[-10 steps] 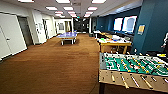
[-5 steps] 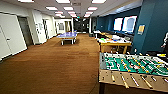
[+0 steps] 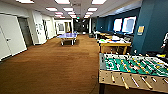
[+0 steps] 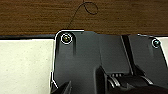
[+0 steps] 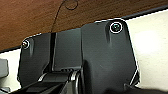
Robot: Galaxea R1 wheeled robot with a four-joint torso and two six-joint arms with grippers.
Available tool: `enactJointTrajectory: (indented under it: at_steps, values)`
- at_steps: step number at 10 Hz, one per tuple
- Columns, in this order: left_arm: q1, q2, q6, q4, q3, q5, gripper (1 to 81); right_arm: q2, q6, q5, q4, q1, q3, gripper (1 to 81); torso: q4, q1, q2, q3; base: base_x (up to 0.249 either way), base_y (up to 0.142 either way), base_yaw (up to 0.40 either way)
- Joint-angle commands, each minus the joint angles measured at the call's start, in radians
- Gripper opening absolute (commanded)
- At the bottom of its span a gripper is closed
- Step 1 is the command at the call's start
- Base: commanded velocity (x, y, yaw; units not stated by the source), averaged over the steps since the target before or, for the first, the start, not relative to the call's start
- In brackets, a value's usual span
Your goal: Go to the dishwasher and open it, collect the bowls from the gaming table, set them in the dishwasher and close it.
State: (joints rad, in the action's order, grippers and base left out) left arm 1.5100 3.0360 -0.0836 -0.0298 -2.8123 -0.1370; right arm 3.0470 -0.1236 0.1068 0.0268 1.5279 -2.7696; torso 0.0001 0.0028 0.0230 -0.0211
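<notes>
out on open brown carpet (image 3: 50, 70), in transit. left gripper and right gripper: open or closed cannot tell, wrist views give dark robot plate over carpet.

gaming table (image 3: 114, 44) just beyond the table-football table (image 3: 130, 72), white top, yellow edge. bowls presumably on it; clutter on top too blurred to pick out or count, so bowl count: cannot tell.

handling, as a guess from the task: plastic bowls, so likely light, stiff, a bit slick, not fragile. best taken at the rim, pinching the wall inside and outside; likely to skid if pushed sideways.

counts: one table-football table, one gaming table, one blue ping-pong table (image 3: 67, 36) far beyond the table-football table, one person (image 3: 165, 43) near its far right corner, cut by frame edge.
</notes>
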Motion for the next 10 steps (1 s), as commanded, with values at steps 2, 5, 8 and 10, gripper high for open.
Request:
enactJointTrajectory:
  at_steps: [2, 5, 8, 10]
  values:
    - [-0.066, -0.006, -0.005, 0.002, -0.004, 0.040, 81.1, -0.001, -0.001, -0.042, 0.004, -0.067, -0.001, 81.1, 0.000, 0.000, 0.000, 0.000, 0.104, 0.000, 0.000]
    - [-0.066, -0.006, -0.005, 0.004, -0.004, 0.039, 81.1, 0.000, -0.001, -0.042, 0.004, -0.065, -0.001, 81.1, 0.000, 0.000, 0.000, 0.000, 0.109, 0.000, 0.000]
    - [-0.066, -0.006, -0.011, 0.010, -0.004, 0.040, 81.1, 0.000, -0.001, -0.042, 0.004, -0.067, -0.001, 81.1, 0.000, 0.000, 0.000, 0.000, 0.109, 0.000, 0.000]
    - [-0.064, -0.008, -0.011, 0.010, -0.004, 0.040, 81.1, 0.002, -0.001, -0.042, 0.004, -0.067, -0.001, 81.1, 0.000, 0.000, 0.000, 0.000, 0.109, 0.000, 0.000]
